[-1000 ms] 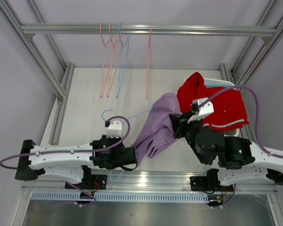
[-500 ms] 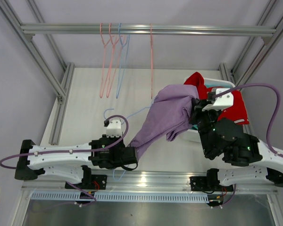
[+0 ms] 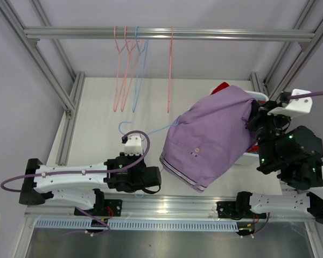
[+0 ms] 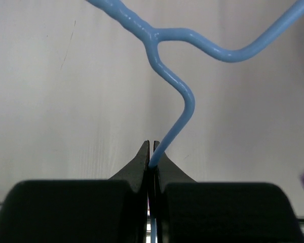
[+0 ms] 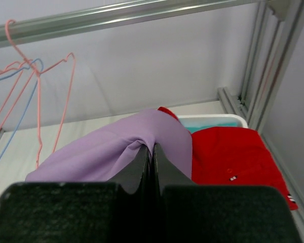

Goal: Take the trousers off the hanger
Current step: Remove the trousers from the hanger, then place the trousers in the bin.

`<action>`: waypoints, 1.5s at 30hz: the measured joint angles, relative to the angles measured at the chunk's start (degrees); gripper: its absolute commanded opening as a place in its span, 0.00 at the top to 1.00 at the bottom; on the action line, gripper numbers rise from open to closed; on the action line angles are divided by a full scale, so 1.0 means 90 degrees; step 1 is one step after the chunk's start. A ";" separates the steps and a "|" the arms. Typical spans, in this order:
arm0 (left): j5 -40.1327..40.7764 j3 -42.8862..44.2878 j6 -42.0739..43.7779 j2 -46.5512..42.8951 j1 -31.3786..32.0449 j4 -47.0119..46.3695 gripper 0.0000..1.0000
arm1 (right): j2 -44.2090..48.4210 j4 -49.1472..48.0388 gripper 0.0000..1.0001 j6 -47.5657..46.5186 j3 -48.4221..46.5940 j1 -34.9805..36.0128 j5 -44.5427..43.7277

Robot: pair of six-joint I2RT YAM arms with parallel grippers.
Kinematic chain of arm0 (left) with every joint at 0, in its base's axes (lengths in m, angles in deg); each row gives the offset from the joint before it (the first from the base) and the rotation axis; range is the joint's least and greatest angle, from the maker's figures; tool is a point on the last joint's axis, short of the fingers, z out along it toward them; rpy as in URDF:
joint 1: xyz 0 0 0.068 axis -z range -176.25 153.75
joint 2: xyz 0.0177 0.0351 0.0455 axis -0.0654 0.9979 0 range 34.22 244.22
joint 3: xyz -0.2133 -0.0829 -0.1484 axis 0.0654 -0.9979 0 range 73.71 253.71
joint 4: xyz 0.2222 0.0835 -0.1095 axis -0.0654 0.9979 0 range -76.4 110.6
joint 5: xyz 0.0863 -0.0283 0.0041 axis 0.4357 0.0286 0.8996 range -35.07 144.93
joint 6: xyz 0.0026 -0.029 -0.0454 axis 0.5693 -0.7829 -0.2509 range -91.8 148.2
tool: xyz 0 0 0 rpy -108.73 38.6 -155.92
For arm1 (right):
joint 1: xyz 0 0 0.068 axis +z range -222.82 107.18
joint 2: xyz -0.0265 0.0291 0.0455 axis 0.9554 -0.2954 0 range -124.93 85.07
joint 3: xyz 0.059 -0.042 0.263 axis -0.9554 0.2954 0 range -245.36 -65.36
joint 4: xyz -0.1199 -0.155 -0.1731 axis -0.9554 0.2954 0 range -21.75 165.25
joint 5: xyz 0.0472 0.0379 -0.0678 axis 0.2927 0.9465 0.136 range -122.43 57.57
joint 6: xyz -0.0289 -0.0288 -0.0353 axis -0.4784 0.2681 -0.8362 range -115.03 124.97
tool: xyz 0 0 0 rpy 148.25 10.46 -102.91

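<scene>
- Pinching a fold of the lavender trousers, the right gripper is seen with its jaws pressed together on the cloth.
- The garment is held up, spread wide, in front of the white bin at the table's right side.
- Red trousers are seen lying in that bin.
- The left gripper is clamped on the wire of the blue hanger, jaws closed tight, low over the table.
- Other hangers are left hanging on the rail.
</scene>
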 measured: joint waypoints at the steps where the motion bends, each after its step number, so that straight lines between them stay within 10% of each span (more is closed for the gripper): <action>1: 0.0000 0.0002 0.0027 0.0015 0.0000 -0.0007 1.00 | 0.0078 0.0007 1.00 -0.0058 -0.0015 -0.0061 -0.0005; 20: -0.0240 0.0000 0.0238 0.0525 -0.0007 0.0457 1.00 | 0.1528 0.1387 1.00 0.0629 -0.0119 -0.0289 -0.0789; 37: -0.0384 -0.0036 0.0284 0.0661 -0.0002 0.0459 1.00 | 0.1287 0.4639 1.00 0.4347 0.0270 0.0789 -0.0634; 45: -0.0423 -0.0039 0.0291 0.0663 0.0005 0.0464 1.00 | -0.0289 0.5809 1.00 0.5389 -0.0381 -0.0668 -0.0544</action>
